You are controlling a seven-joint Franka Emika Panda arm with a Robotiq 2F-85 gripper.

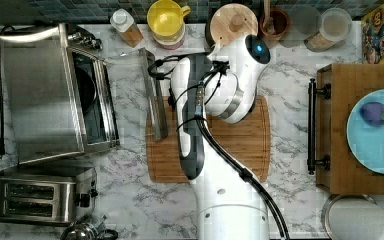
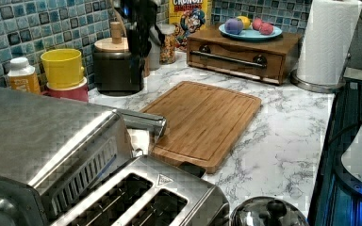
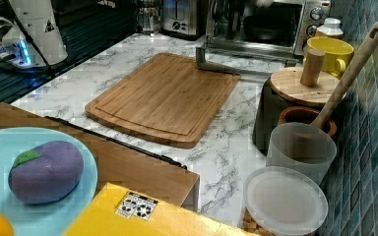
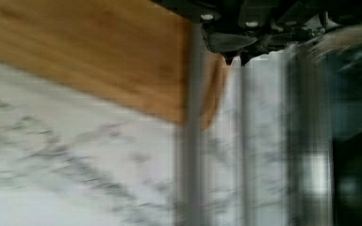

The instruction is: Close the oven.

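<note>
Black gripper (image 4: 235,55) hardware hangs at the edge of your wrist view with two small dark fingertips (image 4: 228,58) close together, nothing between them, well above the oven's bar handle (image 4: 191,141) and off to its board side. From the top view, your white arm (image 1: 230,85) bends over the wooden cutting board (image 1: 240,145), and the wrist reaches toward the handle. Your oven (image 1: 45,95) sits at the top view's left on the marble counter (image 1: 290,70), its glass door (image 1: 130,90) dropped fully open and flat, the handle lying along the board's near edge. In the right view you can see the dark cavity (image 3: 270,24) and the control knobs (image 3: 316,14). Beside the oven stands the two-slot toaster (image 1: 42,195). Along the tiled wall you have a yellow mug (image 1: 166,20), a wood-lidded canister (image 1: 234,24) and a spice bottle (image 1: 126,26). At the top view's right, a blue plate (image 1: 375,132) of toy fruit rests on a wooden drawer box (image 1: 345,165)
</note>
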